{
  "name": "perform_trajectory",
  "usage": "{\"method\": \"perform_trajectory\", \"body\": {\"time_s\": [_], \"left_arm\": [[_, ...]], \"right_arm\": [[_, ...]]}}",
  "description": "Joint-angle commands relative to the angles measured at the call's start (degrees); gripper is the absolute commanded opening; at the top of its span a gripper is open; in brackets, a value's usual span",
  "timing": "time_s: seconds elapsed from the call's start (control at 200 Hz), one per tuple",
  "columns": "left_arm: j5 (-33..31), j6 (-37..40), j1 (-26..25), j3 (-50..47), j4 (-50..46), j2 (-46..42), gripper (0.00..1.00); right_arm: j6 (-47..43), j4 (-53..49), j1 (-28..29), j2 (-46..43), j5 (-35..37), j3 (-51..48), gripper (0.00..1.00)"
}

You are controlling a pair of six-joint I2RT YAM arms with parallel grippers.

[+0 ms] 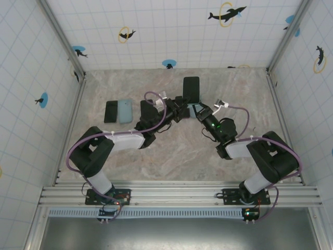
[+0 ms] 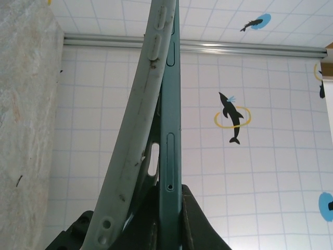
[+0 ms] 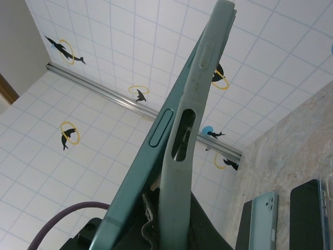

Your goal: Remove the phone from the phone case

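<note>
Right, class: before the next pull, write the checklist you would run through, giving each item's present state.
1. Left gripper shut on phone: ok.
2. Right gripper shut on phone case: ok.
3. Gap opened between case edge and phone side: ok.
4. Phone fully out of case: not ok.
5. Dark handset and pale handset lie apart from both grippers: ok.
6. Top corners of case unhooked: cannot tell.

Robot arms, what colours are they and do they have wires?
Both the left arm and right arm are black with chunky joints and a white section each. A purple cable loops along each one. A small green light glows on the right arm.
</note>
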Motion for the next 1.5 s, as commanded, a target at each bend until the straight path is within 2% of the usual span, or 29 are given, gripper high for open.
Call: {"method": "perform_trajectory", "body": {"time_s": [0.0, 0.15, 0.345, 0.521, 0.746, 1.091, 1.131, 1.316, 1.496], "left_arm": [[-0.9, 0.5, -0.3, 2.7, 2.3, -0.2, 0.06], [-0.9, 0.8, -0.7, 3.0, 1.9, -0.7, 0.01], [-1.2, 1.2, -2.8, 3.2, 1.7, -1.7, 0.00], [-2.0, 1.3, -4.0, 1.8, 1.8, -2.3, 0.00], [-2.0, 1.5, -4.5, 2.1, 1.7, 0.2, 0.00], [-4.0, 3.4, -5.2, 8.5, -0.6, 12.2, 0.00], [-4.3, 3.3, -5.4, 11.7, -0.9, 14.1, 0.00], [-5.6, 3.1, -6.1, 18.8, -5.3, 22.1, 0.00], [-7.8, 2.8, -6.3, 24.8, -10.1, 27.8, 0.00]], "right_arm": [[-2.1, 1.7, 0.7, -2.2, 1.9, -1.5, 0.00], [-4.5, -3.5, 0.5, -3.6, 3.6, -1.4, 0.00], [-9.5, -19.6, -1.1, -8.2, 10.2, -1.4, 0.01], [-9.9, -21.1, -5.4, -9.4, 11.3, -3.0, 0.00], [-11.8, -23.1, -11.7, -11.2, 8.6, -2.9, 0.00], [-25.7, -44.0, -26.6, -19.0, -4.7, 3.0, 0.00], [-27.5, -46.6, -27.9, -19.9, -5.4, 3.8, 0.00], [-30.4, -50.5, -32.7, -22.5, -7.5, 4.5, 0.00], [-30.3, -51.0, -34.2, -23.1, -8.6, 4.2, 0.00]]}}
